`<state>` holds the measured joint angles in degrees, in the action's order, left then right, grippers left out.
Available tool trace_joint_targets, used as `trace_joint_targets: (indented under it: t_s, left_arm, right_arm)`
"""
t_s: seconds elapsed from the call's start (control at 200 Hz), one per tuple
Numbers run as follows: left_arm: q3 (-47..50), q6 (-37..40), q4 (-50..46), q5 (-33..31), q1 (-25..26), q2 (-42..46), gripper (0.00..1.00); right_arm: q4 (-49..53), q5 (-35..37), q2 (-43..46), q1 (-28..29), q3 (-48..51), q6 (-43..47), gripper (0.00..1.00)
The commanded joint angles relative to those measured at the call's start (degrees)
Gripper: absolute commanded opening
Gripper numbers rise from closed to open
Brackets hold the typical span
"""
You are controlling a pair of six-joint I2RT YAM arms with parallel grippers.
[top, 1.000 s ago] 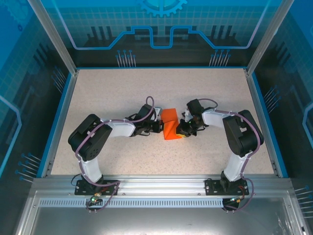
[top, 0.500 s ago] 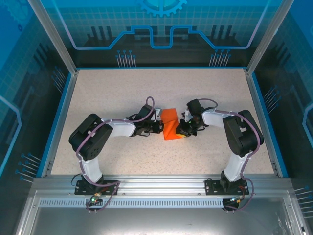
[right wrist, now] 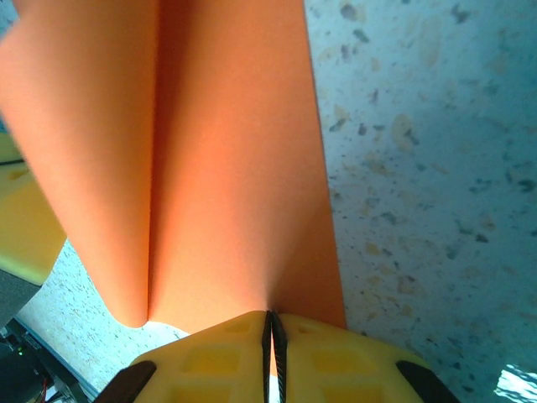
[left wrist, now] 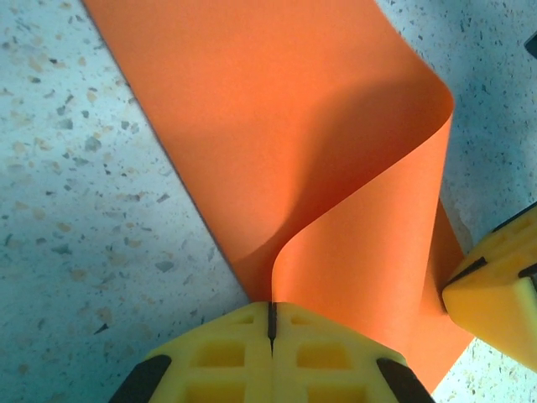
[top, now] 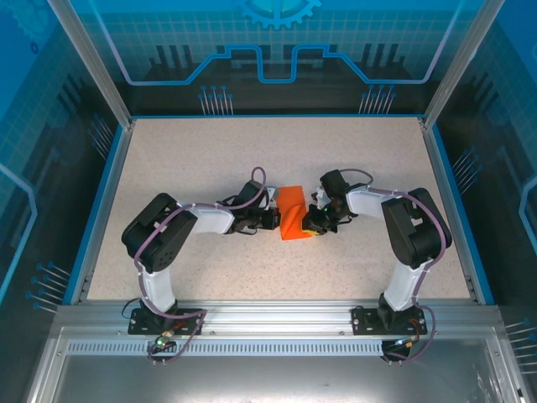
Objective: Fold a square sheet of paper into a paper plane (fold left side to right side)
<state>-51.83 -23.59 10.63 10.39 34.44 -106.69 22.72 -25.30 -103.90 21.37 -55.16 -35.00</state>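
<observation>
The square sheet of paper is bright orange and lies partly folded at the table's middle, one flap curled up and over. My left gripper is at its left side and my right gripper at its right. In the left wrist view the yellow jaws are shut on an edge of the paper, which bends over in a loop. In the right wrist view the jaws pinch the paper at a soft crease. The paper plane is not formed.
The speckled table has a blue raised rim and aluminium posts at the back corners. The other gripper's yellow finger shows close beside the paper. Both arm bases stand at the near edge.
The left arm's elbow has shifted slightly to the right. The paper and both grippers stay where they were.
</observation>
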Motion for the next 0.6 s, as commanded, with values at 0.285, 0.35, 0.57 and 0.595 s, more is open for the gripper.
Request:
trace_joint_targets:
  t_s: [0.285,0.35,0.57,0.595]
  left_arm:
    - [-1.8,1.7,-0.8,0.8,-0.7,-1.7,0.00]
    - [-1.8,1.7,-0.8,0.7,-0.6,-1.8,0.00]
    - [-2.3,1.8,-1.0,0.8,-0.7,-2.4,0.00]
    - [-2.2,1.9,-1.0,0.7,-0.7,-2.5,0.00]
  right_arm:
    - [3.1,1.9,-2.6,1.3,-0.1,1.1,0.14]
    - [3.2,2.0,-2.6,1.3,-0.2,1.1,0.14]
    - [3.4,2.0,-2.7,1.4,-0.2,1.3,0.14]
    - [3.4,2.0,-2.7,1.3,-0.3,1.3,0.14]
